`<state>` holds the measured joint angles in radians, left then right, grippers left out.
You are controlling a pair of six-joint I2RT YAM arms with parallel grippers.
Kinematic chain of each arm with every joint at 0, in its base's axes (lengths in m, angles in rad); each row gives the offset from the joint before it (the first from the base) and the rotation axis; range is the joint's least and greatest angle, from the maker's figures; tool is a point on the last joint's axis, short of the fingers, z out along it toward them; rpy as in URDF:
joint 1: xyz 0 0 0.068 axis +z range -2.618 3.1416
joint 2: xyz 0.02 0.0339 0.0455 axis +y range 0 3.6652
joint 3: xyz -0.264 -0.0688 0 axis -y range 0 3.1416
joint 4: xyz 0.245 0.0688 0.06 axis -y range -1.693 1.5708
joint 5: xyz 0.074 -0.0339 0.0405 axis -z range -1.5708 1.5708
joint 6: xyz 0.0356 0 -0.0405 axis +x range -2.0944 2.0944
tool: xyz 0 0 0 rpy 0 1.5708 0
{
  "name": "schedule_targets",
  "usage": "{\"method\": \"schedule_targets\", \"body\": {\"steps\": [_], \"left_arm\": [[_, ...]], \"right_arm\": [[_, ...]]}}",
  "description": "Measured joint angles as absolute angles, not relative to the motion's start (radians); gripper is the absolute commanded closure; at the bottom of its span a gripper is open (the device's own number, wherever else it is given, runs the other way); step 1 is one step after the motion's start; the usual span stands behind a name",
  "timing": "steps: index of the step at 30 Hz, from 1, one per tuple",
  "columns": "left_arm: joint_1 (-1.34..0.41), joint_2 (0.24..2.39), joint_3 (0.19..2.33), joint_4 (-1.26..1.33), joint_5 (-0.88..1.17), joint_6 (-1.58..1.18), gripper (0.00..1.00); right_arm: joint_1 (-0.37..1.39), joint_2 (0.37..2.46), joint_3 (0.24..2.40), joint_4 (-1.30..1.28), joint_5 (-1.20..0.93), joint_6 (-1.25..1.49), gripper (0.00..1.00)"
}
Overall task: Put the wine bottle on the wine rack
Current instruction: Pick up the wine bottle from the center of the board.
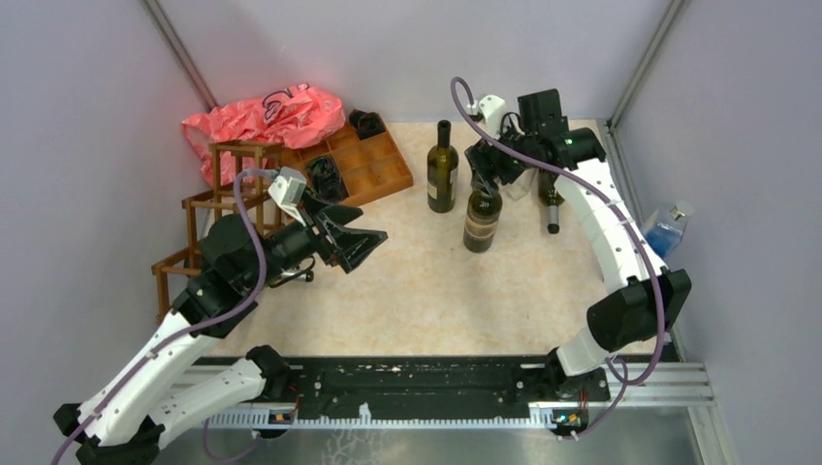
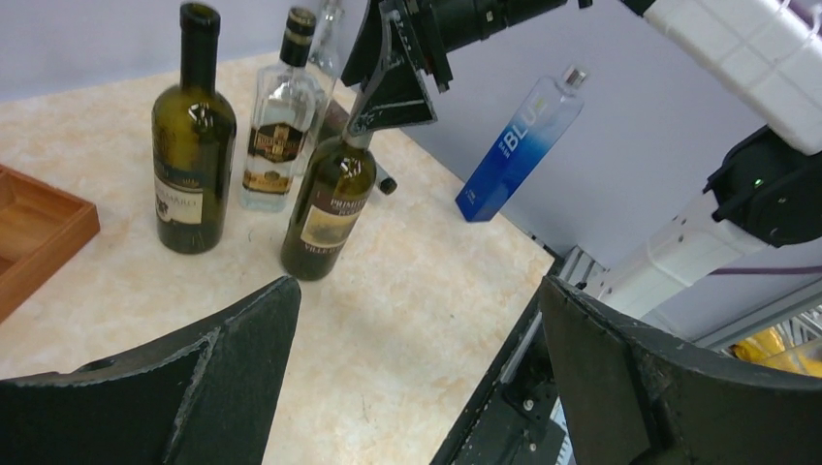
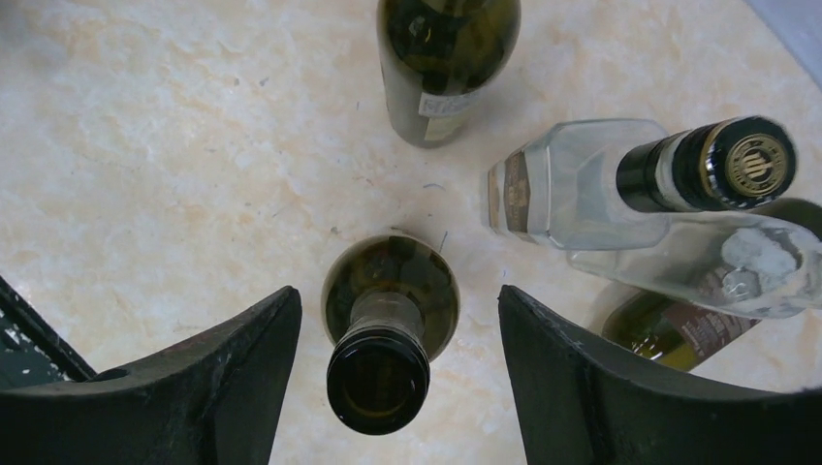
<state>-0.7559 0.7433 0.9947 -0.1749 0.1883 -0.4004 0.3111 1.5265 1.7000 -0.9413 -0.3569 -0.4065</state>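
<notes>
Right claw [image 3: 397, 291] straddles wine bottle [image 3: 378, 383]; blue bottle [image 2: 514, 145] reads "BLU".

Behind the wine bottle [image 1: 482, 221], a second green bottle [image 1: 443, 174] stands left and a clear glass bottle [image 3: 572, 184] crowds its right; leftward toward the wine rack [image 1: 201, 205], bare tabletop [image 1: 417, 291] gives passage.

In the top view the left arm [image 1: 233, 262] covers the near cells of the rack [image 1: 225, 160] at 9 o'clock. The tray's [image 1: 373, 170] contents are too small to tell. The right claw [image 1: 485, 186] hides the wine bottle's [image 1: 481, 225] neck. In the right wrist view the top edge cuts a second bottle [image 3: 446, 68] at 12 o'clock. At 4 o'clock a dark bottle [image 3: 669, 334] shows only a sliver behind a clear bottle [image 3: 572, 184], its label unreadable.
</notes>
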Motion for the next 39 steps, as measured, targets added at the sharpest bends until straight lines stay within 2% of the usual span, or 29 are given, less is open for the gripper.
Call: {"method": "schedule_targets", "body": {"steps": [1, 3, 4, 6, 8, 9, 16, 23, 31, 39], "left_arm": [[-0.756, 0.743, 0.975, -0.168, 0.189, -0.401, 0.01], [-0.756, 0.744, 0.950, -0.152, 0.192, -0.405, 0.01], [-0.756, 0.744, 0.939, -0.144, 0.196, -0.407, 0.01], [-0.756, 0.744, 0.918, -0.117, 0.207, -0.408, 0.01], [-0.756, 0.743, 0.884, -0.069, 0.221, -0.407, 0.01], [-0.756, 0.743, 0.875, -0.059, 0.225, -0.407, 0.01], [-0.756, 0.785, 0.740, 0.112, 0.350, -0.399, 0.01], [-0.756, 0.871, 0.659, 0.184, 0.411, -0.333, 0.01], [-0.758, 0.883, 0.588, 0.246, 0.431, -0.310, 0.01], [-0.762, 0.847, 0.520, 0.279, 0.428, -0.308, 0.01]], "right_arm": [[0.311, 1.535, 1.694, -0.938, -0.350, -0.403, 0.32], [0.313, 1.540, 1.673, -0.930, -0.340, -0.398, 0.43], [0.314, 1.539, 1.657, -0.927, -0.339, -0.396, 0.53], [0.316, 1.539, 1.635, -0.921, -0.340, -0.393, 0.82], [0.318, 1.538, 1.614, -0.900, -0.332, -0.385, 0.97], [0.318, 1.536, 1.613, -0.897, -0.332, -0.389, 1.00], [0.301, 1.472, 1.560, -0.907, -0.384, -0.351, 1.00], [0.190, 1.331, 1.425, -0.867, -0.665, -0.196, 1.00], [0.146, 1.232, 1.107, -0.590, -0.945, 0.057, 1.00], [0.139, 1.226, 0.888, -0.308, -1.061, 0.274, 1.00]]}}
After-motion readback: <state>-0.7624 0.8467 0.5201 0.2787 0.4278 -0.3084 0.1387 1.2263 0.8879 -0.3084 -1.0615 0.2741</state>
